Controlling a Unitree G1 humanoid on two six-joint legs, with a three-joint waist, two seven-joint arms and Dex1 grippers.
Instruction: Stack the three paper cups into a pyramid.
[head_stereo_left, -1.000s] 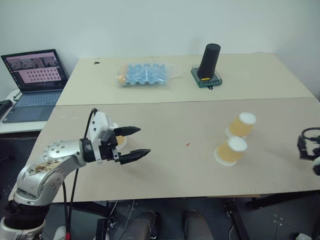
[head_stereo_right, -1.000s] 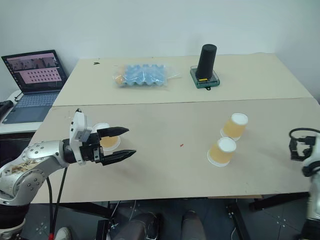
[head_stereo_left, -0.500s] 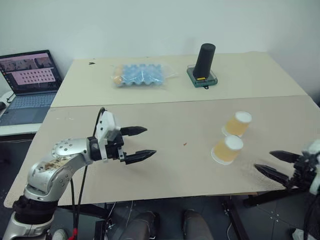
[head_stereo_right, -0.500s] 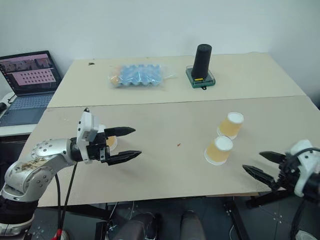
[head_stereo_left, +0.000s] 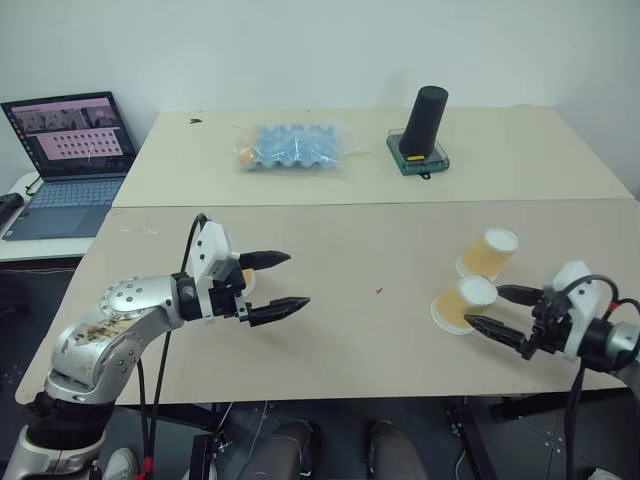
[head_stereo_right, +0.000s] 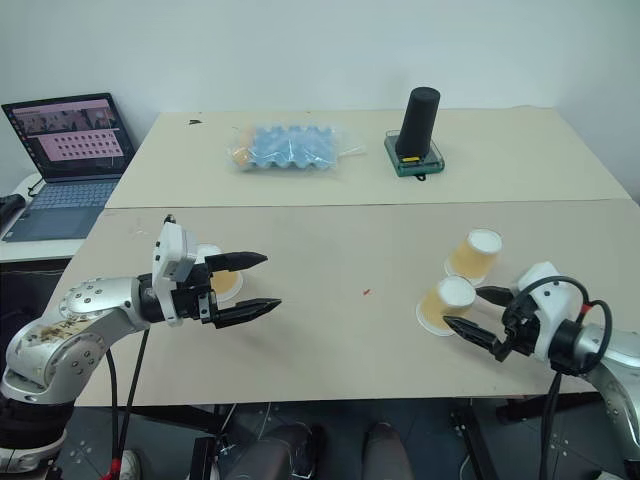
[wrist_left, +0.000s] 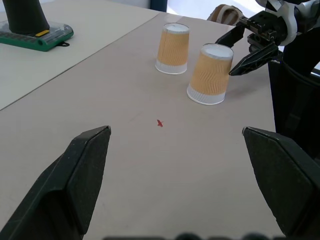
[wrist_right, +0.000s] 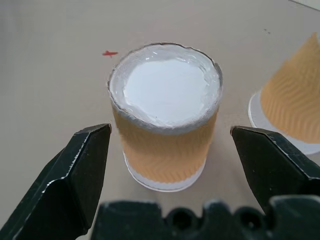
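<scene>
From the head: two upturned paper cups (head_stereo_left: 478, 277) side by side at the table's (head_stereo_left: 380, 340) right, right gripper (head_stereo_left: 497, 311) wide beside the nearer, left gripper (head_stereo_left: 277, 282) wide over a third cup (head_stereo_right: 222, 283) — from the right wrist: nearer cup (wrist_right: 166, 112) framed between spread fingers, seemingly for a grasp.

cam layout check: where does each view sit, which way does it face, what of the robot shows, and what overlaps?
Left and right eye views: on the head, looking forward and down over the table; both arms show, left gripper and right gripper open.
Left wrist view: looks between its own fingers across the table at two upside-down cups and the right gripper.
Right wrist view: looks between its own fingers at the near cup, close.
Shared: both wrist views see the same two cups, from opposite sides.
</scene>
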